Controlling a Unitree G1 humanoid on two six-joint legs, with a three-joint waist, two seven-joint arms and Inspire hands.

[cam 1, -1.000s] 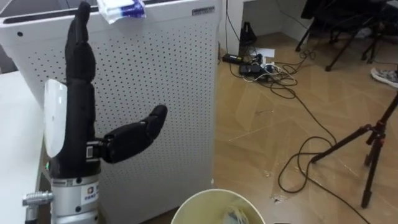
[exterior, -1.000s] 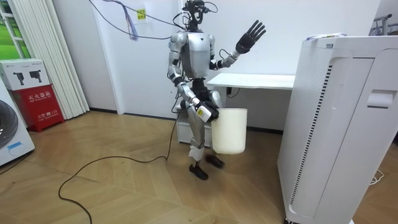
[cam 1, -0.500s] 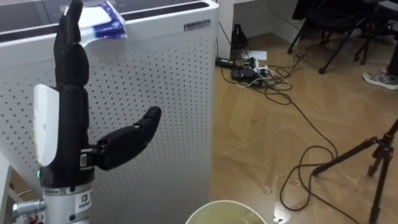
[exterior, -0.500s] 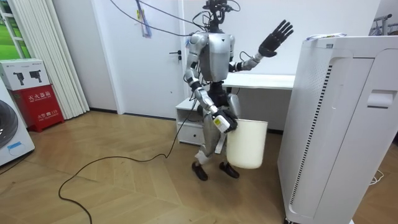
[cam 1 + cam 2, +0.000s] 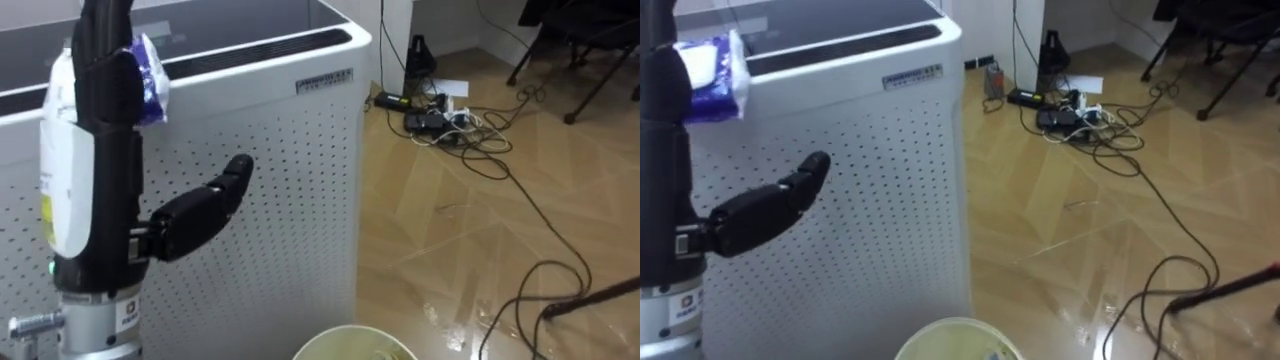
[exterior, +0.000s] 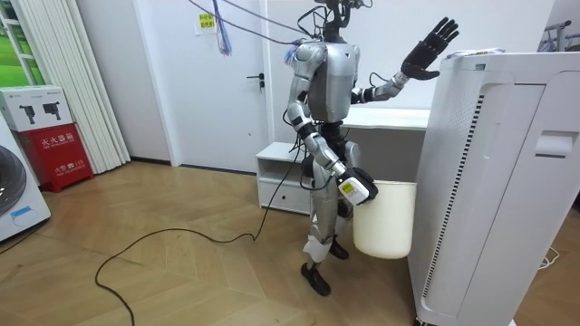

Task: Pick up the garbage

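Left hand (image 5: 100, 170) is up high, flat and open, straight fingers pointing upward, thumb jutting out sideways. Right beside those fingers sits the garbage: a wrapper (image 5: 710, 62) on the near top edge of the white appliance (image 5: 270, 180). Whether the two touch, I cannot tell. The wrapper lies with its long axis running left to right across the top, one end towards the hand. It is crinkled, glossy blue-and-white plastic; the appliance is a smooth box with a perforated front. Low down, the right hand (image 6: 356, 188) is at the rim of a pale, round bin (image 6: 385, 222), grip unreadable.
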